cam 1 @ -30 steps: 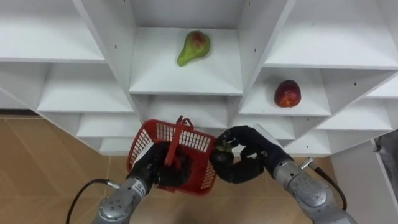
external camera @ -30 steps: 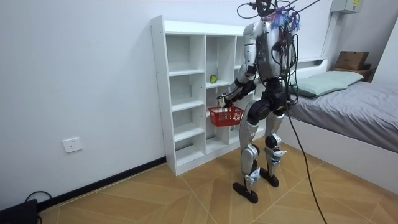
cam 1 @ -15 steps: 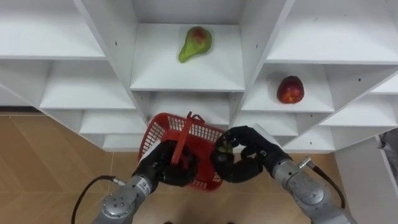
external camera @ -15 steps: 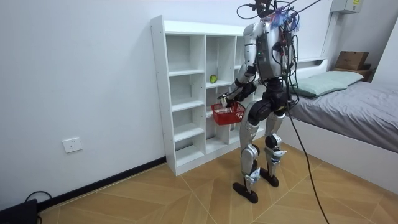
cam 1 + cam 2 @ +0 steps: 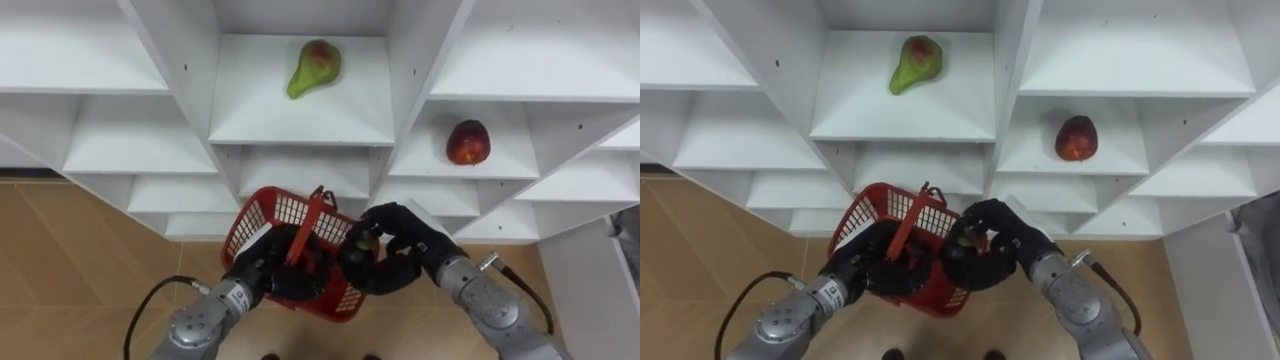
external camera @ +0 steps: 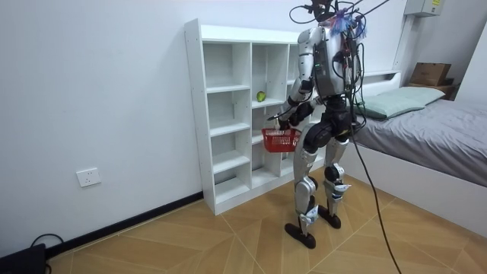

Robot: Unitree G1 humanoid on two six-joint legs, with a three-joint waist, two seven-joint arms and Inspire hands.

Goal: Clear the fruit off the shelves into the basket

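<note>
Room view has the robot standing upright before the white closet [image 6: 228, 114], with a bed [image 6: 434, 144] behind it at the room view's right. Left eye view looks down on the red basket [image 5: 268, 213], held in front of the lower shelves by the left hand [image 5: 272, 272], its fingers curled round the handle. At the basket's right rim the right hand [image 5: 400, 258] is clamped on a small dark fruit [image 5: 357, 245]. A green pear [image 5: 314, 67] lies on the middle shelf, and a red apple [image 5: 467, 142] sits in the compartment to its right.
</note>
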